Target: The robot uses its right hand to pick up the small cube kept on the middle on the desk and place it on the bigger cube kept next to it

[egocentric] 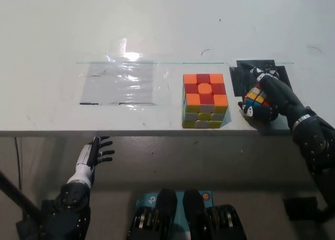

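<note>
**A:** Where is the small cube (255,100)?

**B:** It is in the black right hand (266,99), near the front edge of the bench (157,20), toward its right end. The hand is wrapped around it and holds it tight. The small cube is tipped, with one corner pointing down and to the left. It has no long side, since all its sides match.

**A:** Can you see all of it?

**B:** No. The fingers cover its top and right side. Only some orange, blue, yellow and white squares peek out on the left. I cannot tell if it touches the bench or hangs just above it.

**A:** And the bigger cube (204,100)?

**B:** It sits flat and straight near the front edge, just left of the small one. The two are apart. Its top is orange and red.

**A:** What else is there?

**B:** A black patch (242,72) lies partly under the hand. A shiny clear sheet (119,83) lies further left. The white left hand (93,155) rests below the front edge, fingers spread, holding nothing.
</note>
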Robot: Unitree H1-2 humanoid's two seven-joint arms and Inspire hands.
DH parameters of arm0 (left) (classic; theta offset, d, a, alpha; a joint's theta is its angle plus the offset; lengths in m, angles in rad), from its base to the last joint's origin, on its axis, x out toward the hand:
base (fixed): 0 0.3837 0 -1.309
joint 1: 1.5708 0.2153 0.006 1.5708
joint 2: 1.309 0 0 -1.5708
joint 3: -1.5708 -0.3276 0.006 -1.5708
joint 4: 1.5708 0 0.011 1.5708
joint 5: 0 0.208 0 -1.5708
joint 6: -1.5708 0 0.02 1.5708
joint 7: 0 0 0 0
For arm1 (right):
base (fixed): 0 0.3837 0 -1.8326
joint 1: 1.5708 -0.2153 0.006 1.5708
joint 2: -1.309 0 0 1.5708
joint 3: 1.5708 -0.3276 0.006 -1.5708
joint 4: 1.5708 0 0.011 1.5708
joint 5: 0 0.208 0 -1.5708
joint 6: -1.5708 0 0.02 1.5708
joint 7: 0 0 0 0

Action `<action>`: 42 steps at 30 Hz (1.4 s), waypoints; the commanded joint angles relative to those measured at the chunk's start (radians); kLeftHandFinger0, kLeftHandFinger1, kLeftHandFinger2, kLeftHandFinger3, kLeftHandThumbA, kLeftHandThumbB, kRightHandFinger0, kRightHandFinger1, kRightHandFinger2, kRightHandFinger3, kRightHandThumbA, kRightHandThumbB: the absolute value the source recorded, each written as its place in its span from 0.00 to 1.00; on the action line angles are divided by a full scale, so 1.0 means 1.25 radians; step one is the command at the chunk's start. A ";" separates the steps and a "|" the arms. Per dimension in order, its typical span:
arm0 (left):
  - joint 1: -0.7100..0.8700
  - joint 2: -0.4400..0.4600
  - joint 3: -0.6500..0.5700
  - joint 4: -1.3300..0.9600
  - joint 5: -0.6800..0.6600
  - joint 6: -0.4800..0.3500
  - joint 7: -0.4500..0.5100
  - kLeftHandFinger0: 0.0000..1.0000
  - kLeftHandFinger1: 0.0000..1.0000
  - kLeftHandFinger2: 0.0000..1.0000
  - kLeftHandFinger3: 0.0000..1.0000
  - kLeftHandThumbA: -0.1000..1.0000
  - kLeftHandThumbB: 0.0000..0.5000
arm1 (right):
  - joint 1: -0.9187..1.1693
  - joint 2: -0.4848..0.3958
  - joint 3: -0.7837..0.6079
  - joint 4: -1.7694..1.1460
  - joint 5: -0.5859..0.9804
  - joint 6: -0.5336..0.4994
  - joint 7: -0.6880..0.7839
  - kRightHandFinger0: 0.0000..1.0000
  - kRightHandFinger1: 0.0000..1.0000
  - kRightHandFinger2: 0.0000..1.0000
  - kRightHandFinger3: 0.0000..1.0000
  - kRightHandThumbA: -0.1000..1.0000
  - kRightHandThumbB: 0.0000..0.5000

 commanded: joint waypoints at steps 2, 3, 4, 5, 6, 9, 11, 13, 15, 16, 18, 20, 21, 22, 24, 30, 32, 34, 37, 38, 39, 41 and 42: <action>-0.054 0.020 -0.002 0.007 -0.002 -0.039 -0.011 0.73 0.71 0.80 0.80 1.00 0.17 | -0.017 -0.004 -0.014 0.023 -0.013 -0.037 -0.029 1.00 1.00 1.00 1.00 0.52 0.67; -0.054 0.021 -0.002 0.008 -0.002 -0.040 -0.011 0.73 0.71 0.80 0.80 1.00 0.17 | -0.016 -0.004 -0.014 0.025 -0.014 -0.040 -0.031 1.00 1.00 1.00 1.00 0.51 0.68; -0.058 0.021 -0.001 0.014 -0.002 -0.040 -0.007 0.72 0.69 0.78 0.79 1.00 0.18 | -0.018 -0.012 -0.005 0.028 -0.031 -0.038 -0.033 1.00 1.00 1.00 1.00 0.54 0.62; -0.061 0.021 -0.001 0.017 -0.002 -0.042 -0.006 0.71 0.69 0.78 0.79 1.00 0.16 | -0.019 -0.017 0.002 0.031 -0.044 -0.041 -0.035 1.00 1.00 1.00 1.00 0.55 0.59; -0.063 0.021 -0.002 0.019 -0.002 -0.046 -0.008 0.71 0.69 0.77 0.79 1.00 0.16 | -0.020 -0.021 0.006 0.032 -0.051 -0.046 -0.036 1.00 1.00 1.00 1.00 0.55 0.59; -0.067 0.023 -0.004 0.020 -0.001 -0.053 -0.012 0.71 0.68 0.78 0.81 1.00 0.15 | -0.031 -0.039 0.040 0.058 -0.112 -0.101 -0.074 0.68 0.87 1.00 1.00 0.55 0.42; -0.071 0.025 -0.005 0.025 -0.001 -0.056 -0.016 0.71 0.68 0.79 0.81 1.00 0.16 | -0.033 -0.039 0.042 0.068 -0.113 -0.131 -0.095 0.54 0.63 0.91 1.00 0.45 0.31; -0.073 0.026 -0.008 0.018 0.005 -0.041 -0.005 0.70 0.67 0.78 0.82 1.00 0.20 | -0.034 -0.035 0.045 0.076 -0.123 -0.163 -0.121 0.15 0.18 0.44 1.00 0.22 0.03; -0.078 0.027 -0.006 0.024 0.002 -0.044 -0.008 0.70 0.67 0.77 0.81 1.00 0.21 | -0.034 -0.033 0.045 0.079 -0.126 -0.175 -0.131 0.06 0.09 0.32 1.00 0.12 0.00; -0.079 0.028 -0.007 0.026 0.001 -0.051 -0.011 0.70 0.67 0.77 0.81 1.00 0.20 | -0.034 -0.031 0.045 0.080 -0.128 -0.180 -0.138 0.00 0.02 0.26 1.00 0.04 0.00; -0.084 0.031 -0.016 0.028 0.013 -0.052 -0.007 0.71 0.69 0.79 0.81 1.00 0.18 | -0.038 -0.026 0.048 0.096 -0.147 -0.212 -0.183 0.00 0.00 0.02 1.00 0.00 0.00; -0.089 0.032 -0.014 0.034 0.008 -0.050 -0.007 0.72 0.70 0.79 0.81 1.00 0.20 | -0.044 -0.025 0.052 0.106 -0.158 -0.216 -0.193 0.00 0.00 0.01 0.84 0.00 0.00; -0.091 0.032 -0.015 0.035 0.009 -0.051 -0.006 0.72 0.70 0.80 0.81 1.00 0.19 | -0.049 -0.028 0.057 0.114 -0.168 -0.220 -0.195 0.00 0.07 0.10 0.59 0.00 0.00; -0.091 0.032 -0.016 0.033 0.010 -0.048 -0.005 0.72 0.70 0.80 0.81 1.00 0.19 | -0.051 -0.031 0.060 0.123 -0.179 -0.232 -0.209 0.00 0.11 0.12 0.31 0.00 0.00; -0.092 0.033 -0.017 0.034 0.009 -0.051 -0.007 0.72 0.70 0.80 0.81 1.00 0.19 | -0.052 -0.029 0.058 0.129 -0.185 -0.235 -0.226 0.00 0.12 0.11 0.09 0.00 0.00; -0.097 0.034 -0.015 0.042 0.004 -0.060 -0.017 0.69 0.66 0.78 0.80 1.00 0.19 | -0.053 -0.016 0.047 0.162 -0.213 -0.281 -0.331 0.00 0.41 0.74 0.18 0.00 0.06; -0.100 0.036 -0.018 0.046 0.006 -0.060 -0.016 0.69 0.67 0.79 0.81 1.00 0.20 | -0.053 -0.013 0.043 0.167 -0.214 -0.285 -0.343 0.00 0.42 0.76 0.28 0.00 0.15; -0.099 0.037 -0.023 0.047 0.011 -0.071 -0.012 0.69 0.68 0.78 0.80 1.00 0.19 | -0.051 -0.007 0.039 0.169 -0.221 -0.288 -0.369 0.00 0.42 0.72 0.33 0.00 0.17; -0.097 0.034 -0.015 0.038 -0.002 -0.058 -0.018 0.69 0.66 0.76 0.77 1.00 0.21 | -0.055 -0.004 0.039 0.189 -0.224 -0.311 -0.397 0.00 0.38 0.66 0.31 0.00 0.20; -0.098 0.036 -0.015 0.039 -0.002 -0.054 -0.020 0.70 0.67 0.77 0.77 1.00 0.20 | -0.057 0.000 0.036 0.196 -0.217 -0.318 -0.399 0.00 0.38 0.65 0.31 0.00 0.21; -0.099 0.037 -0.016 0.040 -0.002 -0.057 -0.021 0.69 0.67 0.78 0.77 1.00 0.19 | -0.056 0.003 0.031 0.198 -0.211 -0.323 -0.399 0.00 0.38 0.65 0.31 0.00 0.24; -0.099 0.037 -0.015 0.045 -0.001 -0.062 -0.018 0.68 0.66 0.76 0.76 1.00 0.20 | -0.053 0.009 0.024 0.196 -0.207 -0.320 -0.405 0.00 0.32 0.60 0.32 0.00 0.30; -0.099 0.037 -0.015 0.045 -0.001 -0.062 -0.018 0.68 0.66 0.76 0.76 1.00 0.20 | -0.053 0.009 0.023 0.197 -0.208 -0.321 -0.406 0.00 0.32 0.59 0.32 0.00 0.30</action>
